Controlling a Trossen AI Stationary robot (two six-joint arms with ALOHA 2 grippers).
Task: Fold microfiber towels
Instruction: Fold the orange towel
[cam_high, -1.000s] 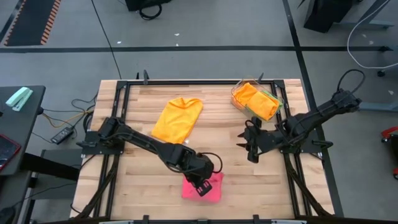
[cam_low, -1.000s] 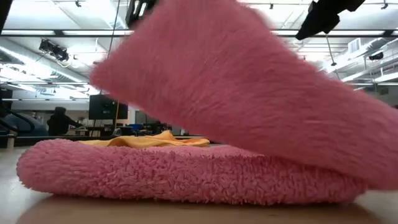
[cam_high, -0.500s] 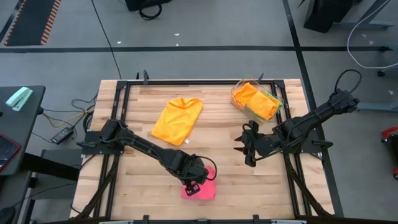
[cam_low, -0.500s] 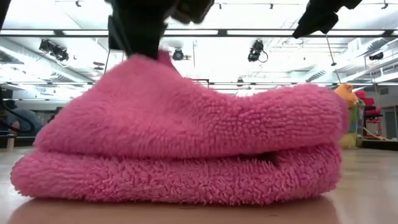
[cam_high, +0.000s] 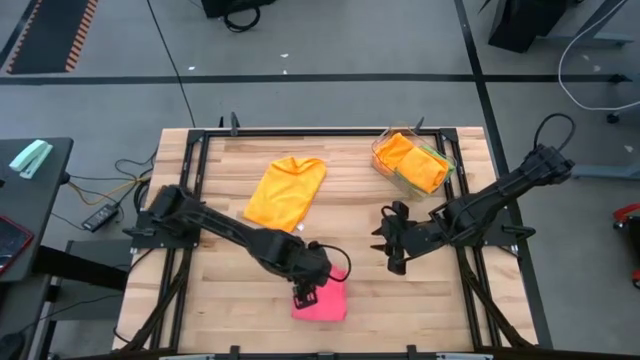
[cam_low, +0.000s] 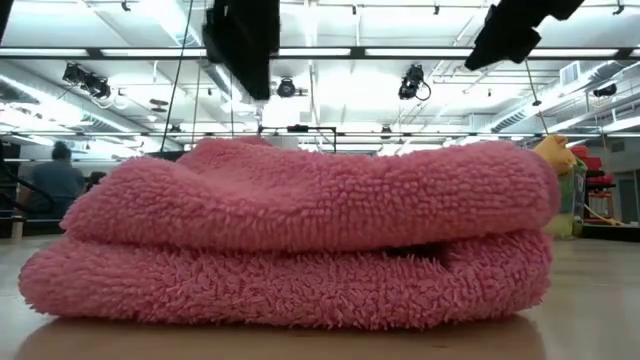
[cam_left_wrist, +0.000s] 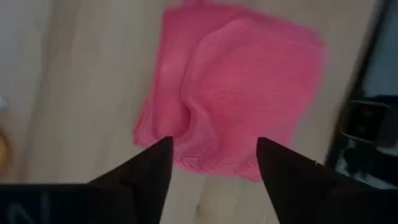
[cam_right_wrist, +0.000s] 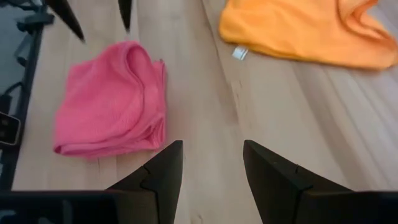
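Note:
A pink microfiber towel (cam_high: 322, 303) lies folded in two layers on the table near its front edge, the upper layer resting on the lower (cam_low: 300, 240). My left gripper (cam_high: 303, 294) hangs open just above the towel's left edge, pointing steeply down; its fingers (cam_left_wrist: 152, 163) stand clear of the cloth, and one dark finger (cam_low: 245, 50) shows above the towel in the low view. My right gripper (cam_high: 388, 243) is open in the air right of the table's middle, with nothing between its fingers (cam_right_wrist: 163, 168). An orange towel (cam_high: 285, 192) lies spread out farther back.
A clear tray (cam_high: 443, 152) at the back right holds bunched orange and green towels (cam_high: 412, 160). Bare wood lies between the pink towel (cam_right_wrist: 112, 99) and the orange towel (cam_right_wrist: 298, 31). A black frame runs round the table's edges (cam_high: 190, 150).
My left gripper carried the pink towel's raised upper layer toward the table's left edge and laid it on the lower layer. It then opened and let go. The towel now lies folded and flat. My right gripper drifted a little toward the table's left.

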